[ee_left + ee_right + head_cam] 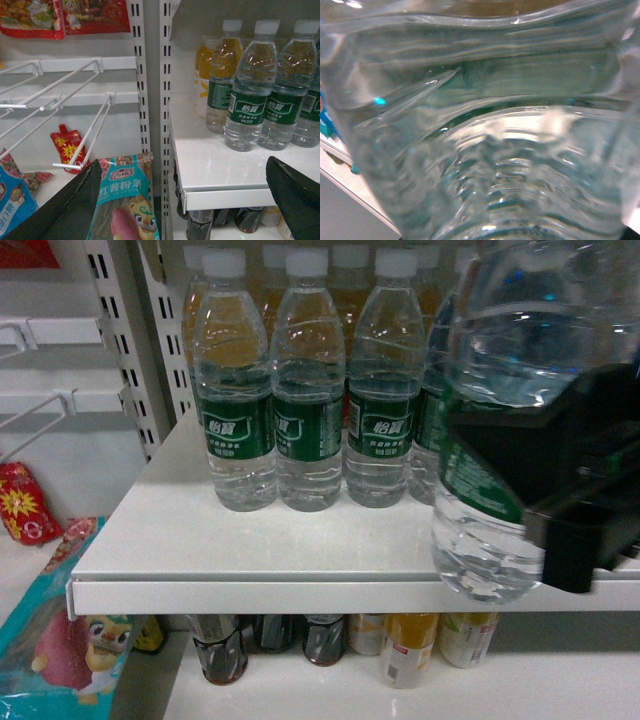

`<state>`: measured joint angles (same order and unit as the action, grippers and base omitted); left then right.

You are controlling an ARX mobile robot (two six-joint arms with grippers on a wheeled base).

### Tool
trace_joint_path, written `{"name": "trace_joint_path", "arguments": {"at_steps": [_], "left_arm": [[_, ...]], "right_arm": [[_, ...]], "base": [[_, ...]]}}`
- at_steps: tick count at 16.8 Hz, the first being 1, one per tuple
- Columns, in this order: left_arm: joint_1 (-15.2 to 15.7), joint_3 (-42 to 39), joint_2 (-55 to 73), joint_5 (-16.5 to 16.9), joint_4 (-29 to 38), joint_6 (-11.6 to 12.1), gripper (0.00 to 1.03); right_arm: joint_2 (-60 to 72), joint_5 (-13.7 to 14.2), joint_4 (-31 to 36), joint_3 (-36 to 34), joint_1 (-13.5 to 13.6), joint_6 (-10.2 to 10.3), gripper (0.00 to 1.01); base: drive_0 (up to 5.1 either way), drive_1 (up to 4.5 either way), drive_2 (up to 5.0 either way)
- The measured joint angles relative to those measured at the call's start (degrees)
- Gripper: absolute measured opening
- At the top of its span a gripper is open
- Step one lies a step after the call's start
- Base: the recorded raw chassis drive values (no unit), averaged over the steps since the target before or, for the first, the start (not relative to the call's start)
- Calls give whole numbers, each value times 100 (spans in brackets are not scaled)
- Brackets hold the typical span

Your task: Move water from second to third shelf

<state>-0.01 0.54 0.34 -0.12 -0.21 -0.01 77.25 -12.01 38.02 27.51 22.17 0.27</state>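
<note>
My right gripper is shut on a water bottle, clear and ribbed with a green label, held upright close to the head camera at the right. Its base hangs in front of the white shelf's front lip. In the right wrist view the water bottle fills the whole frame and hides the fingers. More water bottles with white caps stand in rows on the shelf. In the left wrist view my left gripper is open and holds nothing, low and left of the shelf edge.
Orange drink bottles stand behind the water. Below the shelf are dark bottles and yellow bottles. A slotted upright divides the bays. At the left are white wire hooks, a teal snack bag and a red packet.
</note>
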Motion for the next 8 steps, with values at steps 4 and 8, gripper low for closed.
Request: {"name": "trace_joint_path", "arguments": {"at_steps": [4, 8], "left_arm": [[0, 0, 0, 0, 0, 0, 98], [0, 0, 0, 0, -2, 0, 98]], "right_arm": [[2000, 389, 490, 1325, 411, 262, 42], [2522, 776, 514, 1615, 407, 662, 42]], "base": [[0, 0, 0], [0, 0, 0]]}}
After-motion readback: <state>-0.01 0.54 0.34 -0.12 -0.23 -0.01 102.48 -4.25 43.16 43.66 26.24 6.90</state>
